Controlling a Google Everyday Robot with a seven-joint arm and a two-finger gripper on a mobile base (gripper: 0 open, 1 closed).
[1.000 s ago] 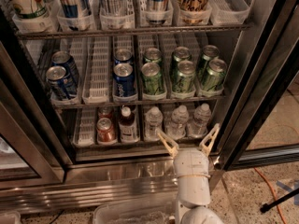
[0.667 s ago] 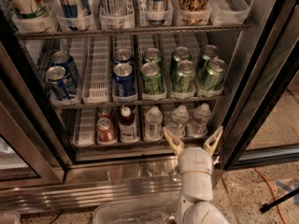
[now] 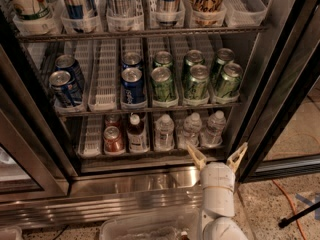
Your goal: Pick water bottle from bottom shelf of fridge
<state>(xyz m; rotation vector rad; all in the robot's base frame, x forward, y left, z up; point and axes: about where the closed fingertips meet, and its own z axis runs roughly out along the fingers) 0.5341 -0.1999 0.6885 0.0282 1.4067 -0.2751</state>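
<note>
The fridge (image 3: 165,176) stands open with its steel frame around wire racks. On the bottom shelf (image 3: 90,134), three clear water bottles with white caps stand side by side in white lane trays: left (image 3: 163,130), middle (image 3: 192,128), right (image 3: 214,127). My gripper (image 3: 217,156) is open, just in front of and below the shelf edge, under the middle and right bottles. Its tan fingers (image 3: 196,156) spread apart and hold nothing.
A red can (image 3: 113,139) and a dark-liquid bottle (image 3: 135,132) stand left of the water bottles. Green cans (image 3: 195,81) and blue cans (image 3: 133,85) fill the rack above. The black-edged door (image 3: 280,94) stands at right. An orange cable (image 3: 287,199) crosses the floor.
My gripper has moved right and slightly down along the shelf front, from under the middle bottle toward the right bottles. Its fingers stay open.
</note>
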